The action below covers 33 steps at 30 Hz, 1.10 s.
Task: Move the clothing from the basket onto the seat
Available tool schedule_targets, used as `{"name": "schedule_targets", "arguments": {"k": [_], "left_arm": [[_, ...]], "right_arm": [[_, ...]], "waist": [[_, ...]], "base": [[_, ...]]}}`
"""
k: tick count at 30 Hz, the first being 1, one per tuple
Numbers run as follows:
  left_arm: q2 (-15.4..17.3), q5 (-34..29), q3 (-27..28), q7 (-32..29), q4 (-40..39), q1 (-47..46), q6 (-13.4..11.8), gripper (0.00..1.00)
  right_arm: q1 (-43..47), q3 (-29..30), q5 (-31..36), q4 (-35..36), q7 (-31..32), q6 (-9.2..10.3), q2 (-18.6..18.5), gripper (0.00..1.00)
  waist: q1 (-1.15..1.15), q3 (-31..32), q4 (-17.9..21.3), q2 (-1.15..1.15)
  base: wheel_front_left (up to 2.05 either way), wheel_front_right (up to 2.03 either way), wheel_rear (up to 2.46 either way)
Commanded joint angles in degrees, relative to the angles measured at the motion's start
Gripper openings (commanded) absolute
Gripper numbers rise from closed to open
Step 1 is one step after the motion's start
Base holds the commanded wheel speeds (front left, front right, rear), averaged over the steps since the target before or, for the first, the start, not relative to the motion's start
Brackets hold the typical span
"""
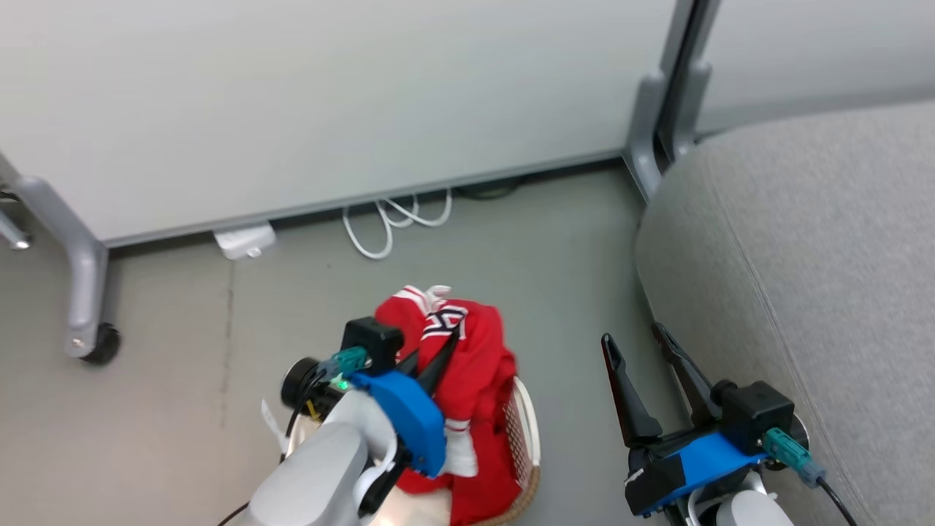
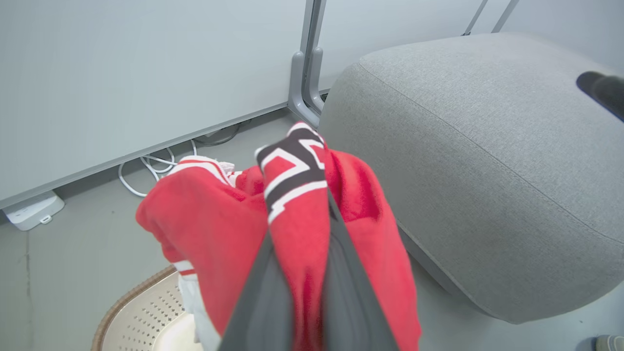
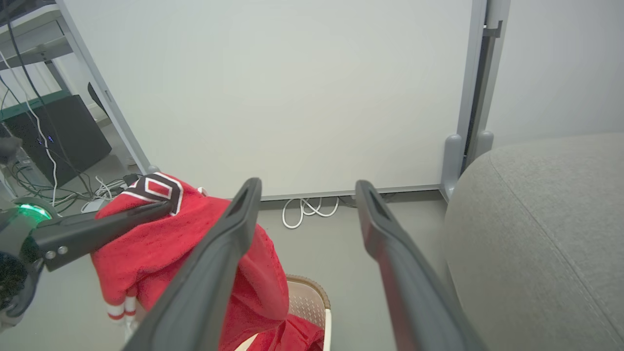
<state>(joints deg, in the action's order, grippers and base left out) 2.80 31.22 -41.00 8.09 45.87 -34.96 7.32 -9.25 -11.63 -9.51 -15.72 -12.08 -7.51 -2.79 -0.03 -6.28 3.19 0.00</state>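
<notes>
Left tool (image 1: 438, 347) pinching red clothing (image 1: 482, 358), black-and-white numeral print partly legible, fabric hanging into basket (image 1: 535, 431); right tool (image 1: 632, 334) spread beside seat (image 1: 803, 256).

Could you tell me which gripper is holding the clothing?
The left gripper, shut on the red clothing above the basket; the right gripper stands open and empty.

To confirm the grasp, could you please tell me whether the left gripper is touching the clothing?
Touching. The left wrist view shows the clothing pinched between the two dark fingers of the left gripper, red fabric filling the space between them.
</notes>
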Motion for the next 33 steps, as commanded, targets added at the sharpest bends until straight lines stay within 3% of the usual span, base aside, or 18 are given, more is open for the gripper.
{"name": "schedule_targets", "arguments": {"k": [1, 12, 33], "left_arm": [[0.2, 1.2, -1.3, -0.3, -1.0, -1.3, 0.2, 0.00], [0.2, 10.6, -10.3, -1.8, -6.8, -9.1, 0.2, 0.00], [0.2, 20.6, -18.2, 0.2, -7.3, -13.5, -1.7, 0.00]], "right_arm": [[1.1, 0.1, 0.0, 0.4, 0.2, 0.03, -0.2, 1.00], [3.6, -0.5, -0.3, 1.3, 1.3, 0.04, -0.2, 1.00], [3.6, -0.8, 1.1, 1.5, 2.9, 0.03, -0.2, 1.00]], "waist": [[0.03, 4.0, -3.4, 0.00], [0.03, 7.6, -4.1, 0.00], [0.03, 8.9, -3.0, 0.00]], "base": [[0.00, 0.00, 0.00], [0.00, 0.00, 0.00], [0.00, 0.00, 0.00]]}}
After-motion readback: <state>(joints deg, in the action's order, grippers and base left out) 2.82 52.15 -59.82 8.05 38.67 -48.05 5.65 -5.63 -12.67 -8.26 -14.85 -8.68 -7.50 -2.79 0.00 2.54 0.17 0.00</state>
